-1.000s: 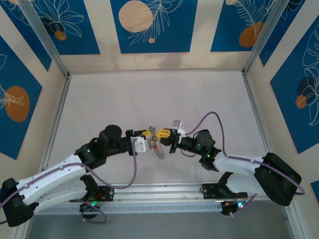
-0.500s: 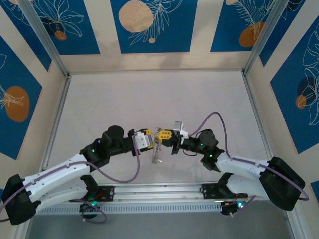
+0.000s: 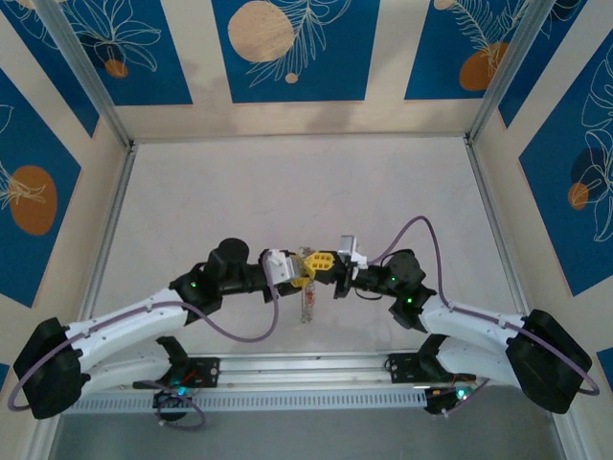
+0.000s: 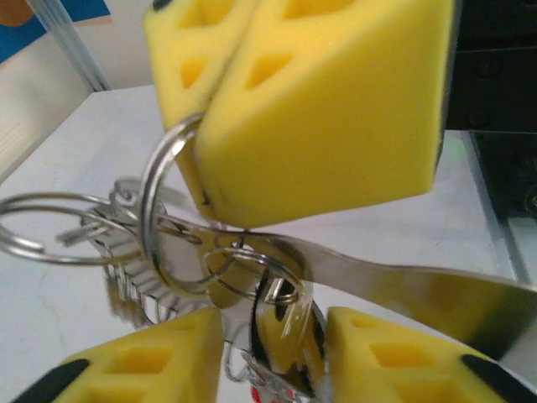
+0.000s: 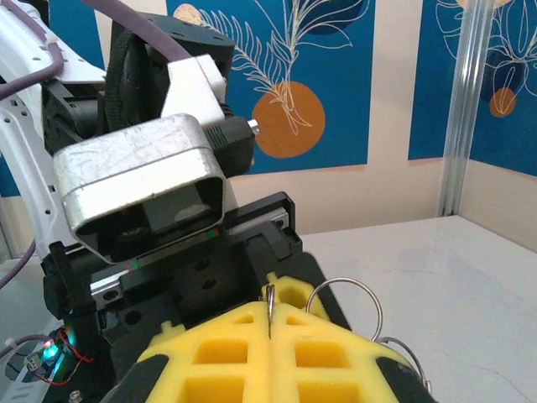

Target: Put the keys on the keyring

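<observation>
My right gripper (image 3: 323, 261) is shut with its yellow pads (image 4: 319, 109) pinching the thin metal keyring (image 4: 144, 210) edge-on (image 5: 269, 304). One loop of the keyring (image 5: 374, 304) sticks out beside the pads. Silvery keys (image 4: 394, 281) and small rings hang from it, and from above they dangle as a bunch (image 3: 307, 305) over the table. My left gripper (image 3: 299, 275) meets the right one tip to tip. Its pads (image 4: 403, 353) close from both sides on one key (image 4: 285, 336) hanging below the ring (image 4: 273, 353).
The pale table (image 3: 287, 192) stretches away behind both grippers, bounded by metal posts and blue patterned walls. The left wrist's silver camera housing (image 5: 143, 180) looms close in front of the right gripper. A rail (image 3: 306, 369) runs along the near edge.
My left gripper has moved right and closed in on the right gripper. The bunch of keys has swung from slanted to hanging straight down. The right gripper has stayed shut on the ring.
</observation>
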You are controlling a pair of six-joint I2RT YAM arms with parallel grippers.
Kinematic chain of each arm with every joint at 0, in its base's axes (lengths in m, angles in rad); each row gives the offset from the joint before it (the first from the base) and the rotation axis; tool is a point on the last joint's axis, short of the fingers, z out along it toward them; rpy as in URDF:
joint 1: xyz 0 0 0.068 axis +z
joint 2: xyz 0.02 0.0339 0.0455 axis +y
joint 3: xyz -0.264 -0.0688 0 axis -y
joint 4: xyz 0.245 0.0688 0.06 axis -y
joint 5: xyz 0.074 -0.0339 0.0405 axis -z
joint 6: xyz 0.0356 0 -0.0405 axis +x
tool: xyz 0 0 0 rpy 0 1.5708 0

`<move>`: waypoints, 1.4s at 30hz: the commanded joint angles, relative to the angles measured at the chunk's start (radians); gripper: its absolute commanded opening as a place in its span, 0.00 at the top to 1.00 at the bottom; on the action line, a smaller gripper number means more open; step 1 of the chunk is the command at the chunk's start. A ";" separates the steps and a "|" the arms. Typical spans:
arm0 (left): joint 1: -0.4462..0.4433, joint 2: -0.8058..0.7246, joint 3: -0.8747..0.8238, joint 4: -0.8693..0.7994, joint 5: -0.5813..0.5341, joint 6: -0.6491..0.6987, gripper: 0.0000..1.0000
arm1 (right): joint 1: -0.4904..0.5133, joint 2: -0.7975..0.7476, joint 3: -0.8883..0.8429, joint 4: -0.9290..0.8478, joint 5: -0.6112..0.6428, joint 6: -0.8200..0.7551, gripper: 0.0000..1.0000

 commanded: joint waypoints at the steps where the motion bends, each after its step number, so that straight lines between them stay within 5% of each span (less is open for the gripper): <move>1: 0.010 0.012 0.005 0.071 0.071 -0.032 0.69 | -0.003 -0.031 -0.008 0.030 -0.008 -0.016 1.00; 6: 0.011 -0.004 -0.004 0.082 0.076 -0.028 0.89 | -0.003 -0.042 -0.013 0.016 0.000 -0.023 1.00; 17: 0.033 -0.091 0.028 -0.130 0.092 0.047 0.99 | -0.012 -0.129 -0.004 -0.187 -0.020 -0.147 1.00; 28: 0.037 -0.050 0.187 -0.460 0.101 0.192 1.00 | -0.011 -0.160 0.028 -0.384 -0.067 -0.266 1.00; 42: 0.037 0.031 0.477 -0.962 -0.043 0.509 1.00 | 0.030 -0.115 0.093 -0.590 -0.057 -0.402 1.00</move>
